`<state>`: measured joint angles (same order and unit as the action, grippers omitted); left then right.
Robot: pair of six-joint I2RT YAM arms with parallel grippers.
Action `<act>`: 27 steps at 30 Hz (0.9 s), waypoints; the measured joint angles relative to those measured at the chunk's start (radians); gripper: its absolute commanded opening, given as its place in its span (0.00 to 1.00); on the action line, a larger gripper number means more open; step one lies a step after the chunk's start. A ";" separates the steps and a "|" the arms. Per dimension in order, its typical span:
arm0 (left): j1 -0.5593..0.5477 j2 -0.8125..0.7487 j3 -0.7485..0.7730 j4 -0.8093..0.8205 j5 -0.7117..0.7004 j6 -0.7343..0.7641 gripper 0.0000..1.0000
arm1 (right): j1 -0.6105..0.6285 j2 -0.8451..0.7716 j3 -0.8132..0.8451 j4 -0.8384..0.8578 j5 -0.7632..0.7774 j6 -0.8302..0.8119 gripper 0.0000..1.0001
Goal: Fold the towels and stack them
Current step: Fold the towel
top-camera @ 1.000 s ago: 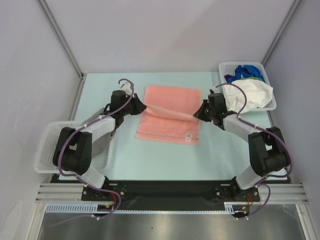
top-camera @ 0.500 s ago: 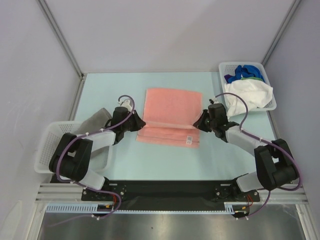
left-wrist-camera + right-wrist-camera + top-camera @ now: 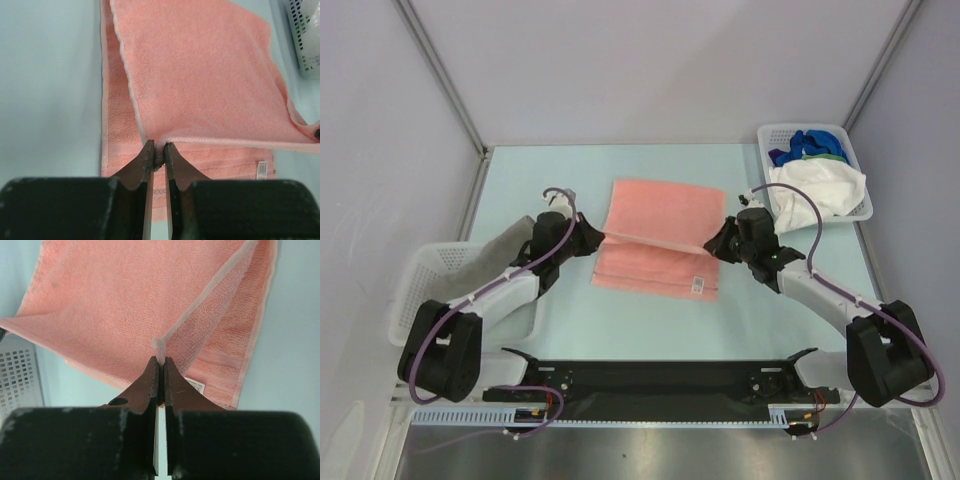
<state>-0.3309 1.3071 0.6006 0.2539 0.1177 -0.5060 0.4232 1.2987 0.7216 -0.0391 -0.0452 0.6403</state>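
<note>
A salmon pink towel (image 3: 660, 215) lies on the table's middle, its far half lifted and carried over the near half, whose corner tag (image 3: 699, 285) shows. My left gripper (image 3: 602, 238) is shut on the raised left corner (image 3: 160, 150). My right gripper (image 3: 708, 247) is shut on the raised right corner (image 3: 159, 347). Between them the held edge is stretched taut. A white towel (image 3: 820, 188) hangs over the back-right basket, with blue (image 3: 810, 141) and green (image 3: 830, 155) ones behind it. A grey towel (image 3: 500, 255) lies in the left basket.
A white lattice basket (image 3: 815, 170) stands at the back right corner. Another white lattice basket (image 3: 415, 295) sits at the left edge beside the left arm. Grey walls and metal posts close in the table on three sides.
Both grippers have drawn the held towel edge toward the near side, over the lower half. The arms have moved toward the near side over the table. Both grips have stayed shut.
</note>
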 measured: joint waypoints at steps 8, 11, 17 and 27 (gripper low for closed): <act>-0.001 -0.030 -0.040 -0.011 -0.009 0.001 0.28 | 0.034 -0.031 -0.036 -0.001 0.030 0.019 0.13; -0.003 -0.029 -0.092 0.003 -0.013 -0.002 0.33 | 0.039 -0.031 -0.090 0.000 0.029 0.024 0.23; -0.005 -0.015 -0.187 0.020 -0.019 -0.019 0.40 | 0.054 -0.047 -0.139 -0.048 0.030 0.025 0.57; -0.005 -0.071 -0.198 -0.002 -0.055 -0.027 0.43 | 0.061 -0.129 -0.100 -0.174 0.139 0.010 0.56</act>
<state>-0.3363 1.2362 0.4023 0.2523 0.0628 -0.5335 0.4843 1.1694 0.6212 -0.2127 0.0940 0.6506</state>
